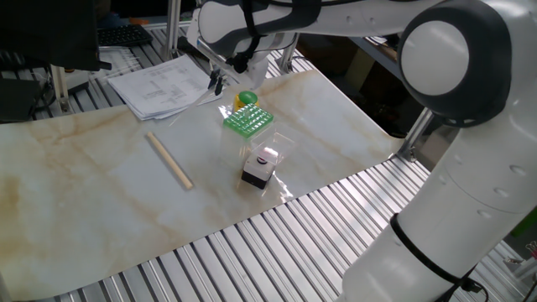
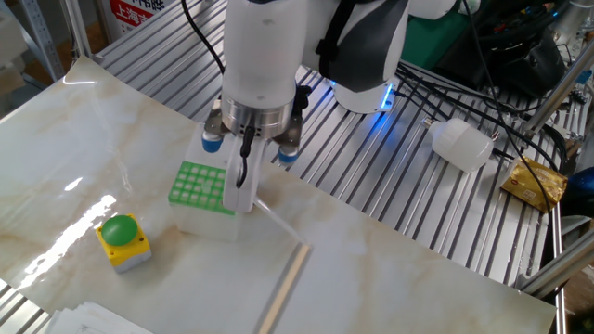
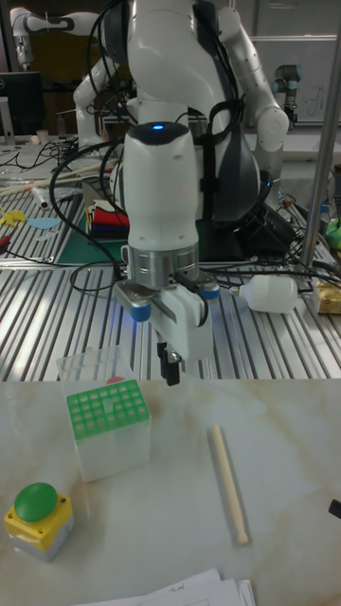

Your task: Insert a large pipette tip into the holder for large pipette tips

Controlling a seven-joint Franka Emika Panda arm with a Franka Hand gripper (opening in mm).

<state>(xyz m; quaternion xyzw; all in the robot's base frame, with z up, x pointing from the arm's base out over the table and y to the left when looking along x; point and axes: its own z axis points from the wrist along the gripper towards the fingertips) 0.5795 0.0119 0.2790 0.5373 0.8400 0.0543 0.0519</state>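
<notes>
While seemingly closed, gripper (image 3: 170, 371) hovers beside green rack (image 3: 108, 413).

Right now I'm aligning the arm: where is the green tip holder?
In the tall fixed view, the green holder sits left on the table, above the yellow button box, below-left of the gripper.
</notes>
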